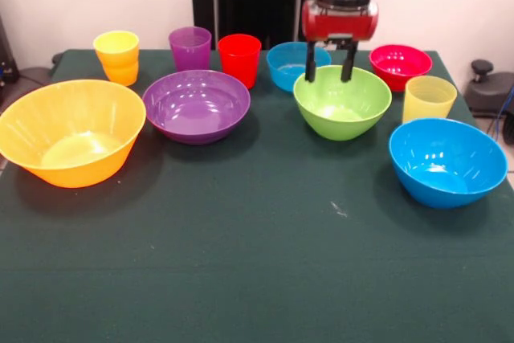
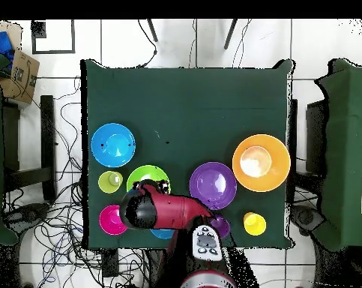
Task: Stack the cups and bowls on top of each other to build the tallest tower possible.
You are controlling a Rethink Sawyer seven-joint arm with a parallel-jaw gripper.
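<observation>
Claw spread | over glossy round green bowl

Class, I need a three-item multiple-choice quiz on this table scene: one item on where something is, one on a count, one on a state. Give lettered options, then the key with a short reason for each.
1. Over which bowl does the gripper hang?
A. the orange bowl
B. the green bowl
C. the blue bowl

2. How many cups stand on the table?
A. two
B. six
C. four

3. How are the bowls and cups arranged?
A. all separate, nothing stacked
B. all in one tower
C. all tipped on their sides

Key:
1 B: the fingers hang over the green bowl's inside.
2 C: orange-yellow cup, purple cup, red cup, pale yellow cup.
3 A: each stands upright alone, for example the orange bowl and blue bowl.
</observation>
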